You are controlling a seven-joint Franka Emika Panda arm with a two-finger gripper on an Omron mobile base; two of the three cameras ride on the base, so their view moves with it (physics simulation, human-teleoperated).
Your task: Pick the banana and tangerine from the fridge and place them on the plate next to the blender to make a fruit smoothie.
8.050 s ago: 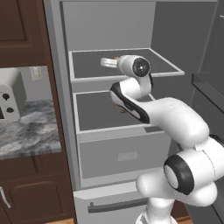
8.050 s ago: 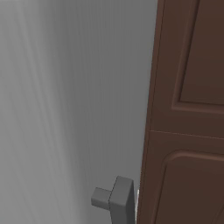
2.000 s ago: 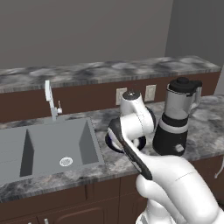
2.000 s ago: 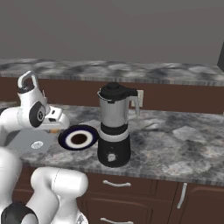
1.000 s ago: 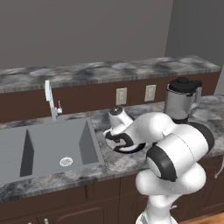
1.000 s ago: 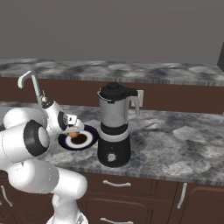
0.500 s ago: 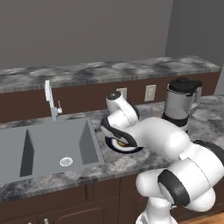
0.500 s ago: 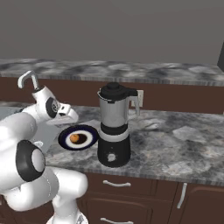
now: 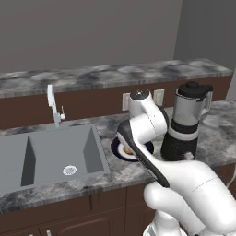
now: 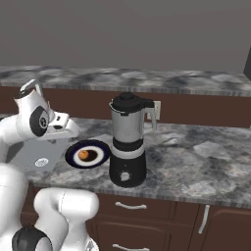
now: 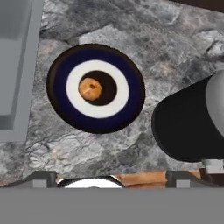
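Since a second ago the gripper [image 11: 111, 177] has risen off the plate [image 11: 65, 111], fingers apart and empty, leaving the tangerine [image 11: 90, 89] at its centre, the blender [image 11: 188, 127] at three o'clock. Risk: loose round fruit could roll; the banana remains unplaced.

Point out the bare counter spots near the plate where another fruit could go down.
Bare marble lies right of the dark-based blender and along the counter edge in front of the blue-rimmed round plate. It is crowded between plate and blender, and the grey sink borders the plate's other side. The small orange fruit sits at the plate's centre.
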